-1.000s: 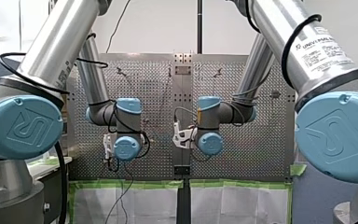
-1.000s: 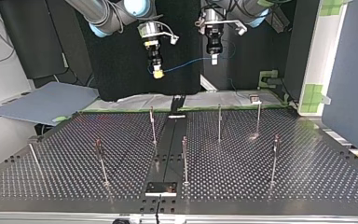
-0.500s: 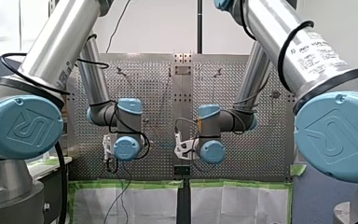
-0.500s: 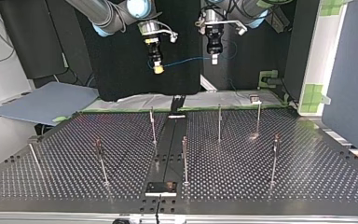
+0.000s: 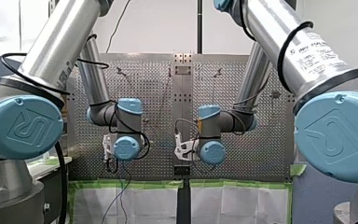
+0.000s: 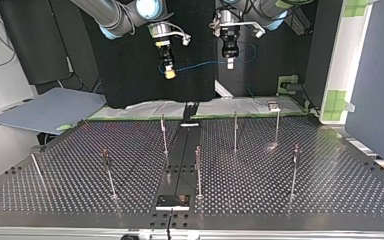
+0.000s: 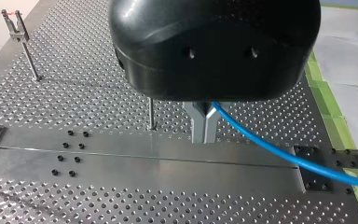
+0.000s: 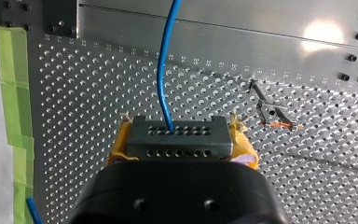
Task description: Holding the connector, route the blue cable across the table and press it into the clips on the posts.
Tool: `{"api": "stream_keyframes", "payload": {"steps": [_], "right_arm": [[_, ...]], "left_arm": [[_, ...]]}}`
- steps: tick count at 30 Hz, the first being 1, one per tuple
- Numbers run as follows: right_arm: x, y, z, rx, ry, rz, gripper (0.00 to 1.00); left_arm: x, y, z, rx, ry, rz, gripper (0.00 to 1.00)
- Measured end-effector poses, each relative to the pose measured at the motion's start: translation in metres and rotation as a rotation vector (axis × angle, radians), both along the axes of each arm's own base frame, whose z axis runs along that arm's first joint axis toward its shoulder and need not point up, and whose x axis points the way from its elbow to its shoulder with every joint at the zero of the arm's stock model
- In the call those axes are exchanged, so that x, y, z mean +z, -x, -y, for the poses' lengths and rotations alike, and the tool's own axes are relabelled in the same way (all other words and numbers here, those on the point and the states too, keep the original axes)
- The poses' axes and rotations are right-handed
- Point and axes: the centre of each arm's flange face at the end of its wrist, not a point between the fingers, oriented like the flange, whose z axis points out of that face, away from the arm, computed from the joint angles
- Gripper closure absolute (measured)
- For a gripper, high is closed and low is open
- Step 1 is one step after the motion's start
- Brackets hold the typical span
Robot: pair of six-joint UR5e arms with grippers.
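My right gripper [image 8: 179, 133] was clamped on the connector [image 8: 177, 140], a grey block with rows of small holes, with a yellow pad [image 8: 116, 147] pressed against each end. The blue cable [image 8: 164, 65] left the block's face and ran straight ahead of me over the perforated table [image 8: 98, 93]; a post [image 8: 260, 99] carrying a clip [image 8: 270, 114] stood ahead and off to one side, apart from the cable.

My left gripper [image 7: 204, 133] had its metal fingers [image 7: 197, 123] shut together on the cable, which came out at their side and swept away low over the table; a thin post [image 7: 151, 112] stood just beside the fingers without touching them.

In the top view both grippers hung high near twelve o'clock, above the table's far edge, my right one at about eleven and my left at about one. The cable stretched between them from nine o'clock to three o'clock, sagging a little; it hung in the air, well apart from the upright posts [image 6: 235, 131] standing on the table toward six o'clock, and was not yet in any clip.
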Motion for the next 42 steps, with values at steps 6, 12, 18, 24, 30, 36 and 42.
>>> {"api": "stream_keyframes", "payload": {"steps": [6, 12, 18, 24, 30, 36, 42], "right_arm": [[0.000, 0.000, 0.000, 0.000, 0.000, 0.000, 1.00], [0.000, 0.000, 0.000, 0.000, 0.000, 0.000, 1.00], [0.000, 0.000, 0.000, 0.000, 0.000, 0.000, 1.00], [0.002, -0.002, 0.000, 0.004, 0.003, -0.002, 1.00], [0.026, -0.017, 0.006, 0.019, 0.038, -0.003, 1.00], [0.058, -0.032, 0.010, 0.057, 0.049, 0.043, 1.00], [0.092, -0.045, 0.018, 0.095, 0.054, 0.106, 1.00]], "left_arm": [[0.000, 0.000, 0.000, 0.000, 0.000, 0.000, 1.00], [0.000, 0.000, 0.000, 0.000, 0.000, 0.000, 1.00], [0.000, 0.000, 0.000, 0.000, 0.000, 0.000, 1.00], [0.003, 0.000, 0.001, 0.003, -0.001, 0.003, 1.00], [0.018, -0.001, 0.002, 0.015, 0.007, 0.008, 1.00], [0.036, -0.007, -0.003, 0.042, 0.022, 0.018, 1.00], [0.060, -0.022, -0.004, 0.096, 0.042, 0.049, 1.00]]}}
